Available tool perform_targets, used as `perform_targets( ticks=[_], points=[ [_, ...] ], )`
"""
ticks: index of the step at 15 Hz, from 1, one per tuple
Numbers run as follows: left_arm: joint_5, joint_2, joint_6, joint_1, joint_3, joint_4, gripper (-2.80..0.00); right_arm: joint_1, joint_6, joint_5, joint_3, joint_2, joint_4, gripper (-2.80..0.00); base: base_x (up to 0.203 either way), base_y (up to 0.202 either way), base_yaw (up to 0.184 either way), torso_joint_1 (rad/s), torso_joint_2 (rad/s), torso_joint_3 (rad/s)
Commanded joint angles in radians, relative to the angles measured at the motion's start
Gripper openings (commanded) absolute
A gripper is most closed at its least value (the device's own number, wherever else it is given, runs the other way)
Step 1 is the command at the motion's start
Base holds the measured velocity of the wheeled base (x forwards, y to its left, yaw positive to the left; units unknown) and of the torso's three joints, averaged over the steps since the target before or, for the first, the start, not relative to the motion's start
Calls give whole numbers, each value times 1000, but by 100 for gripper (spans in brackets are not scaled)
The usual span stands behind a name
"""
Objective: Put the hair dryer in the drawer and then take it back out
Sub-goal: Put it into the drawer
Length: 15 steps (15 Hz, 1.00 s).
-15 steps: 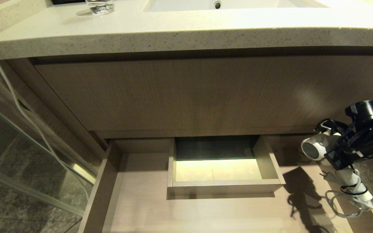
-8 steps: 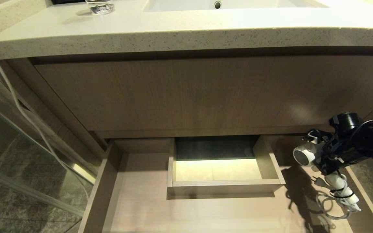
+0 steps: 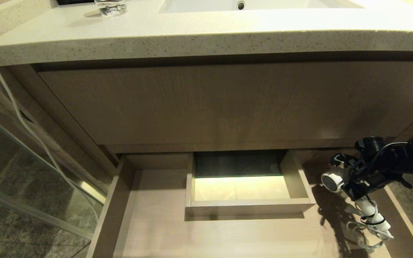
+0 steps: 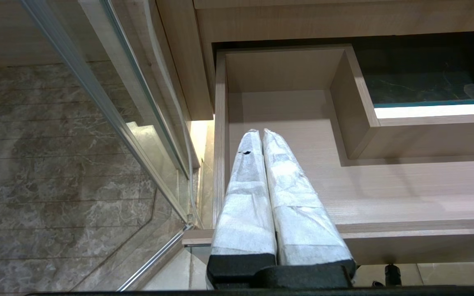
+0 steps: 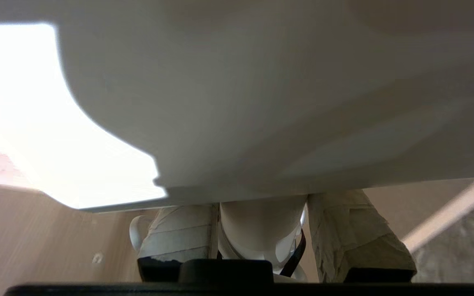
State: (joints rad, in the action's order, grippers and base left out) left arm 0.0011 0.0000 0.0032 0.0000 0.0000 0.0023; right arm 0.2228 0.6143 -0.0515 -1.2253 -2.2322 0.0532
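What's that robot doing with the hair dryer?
The robot's right gripper is holding a small white hair dryer over the right end of an open wooden drawer under the sink counter. The cord dangles down into the drawer. The dryer isn't lying in the drawer yet. The left gripper is shut and waits by the drawer's left end.

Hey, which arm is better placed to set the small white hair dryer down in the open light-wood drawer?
Right. The right end effector already grips the small white hair dryer above the right side of the open light-wood drawer. The left end effector is shut, empty, over the drawer's far left.
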Motion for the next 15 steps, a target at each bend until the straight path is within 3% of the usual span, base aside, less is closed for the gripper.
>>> perform_targets(
  ticks=[1,5,6,14,15],
  points=[
    [0,0,0,0,0,0,-280,3,1,0,-36,-50,8,-280,0,0,0,0,0,0],
    [0,0,0,0,0,1,-280,4,0,-2,-53,-94,7,-280,0,0,0,0,0,0],
    [1,0,0,0,0,-1,-280,4,1,-2,-65,-106,8,0,0,0,0,0,0,0],
    [0,0,0,0,0,0,-280,5,-3,0,-64,-55,7,0,0,0,0,0,0,0],
    [0,0,0,0,0,1,-280,7,1,1,-56,-23,9,-280,0,0,0,0,0,0]
  ],
)
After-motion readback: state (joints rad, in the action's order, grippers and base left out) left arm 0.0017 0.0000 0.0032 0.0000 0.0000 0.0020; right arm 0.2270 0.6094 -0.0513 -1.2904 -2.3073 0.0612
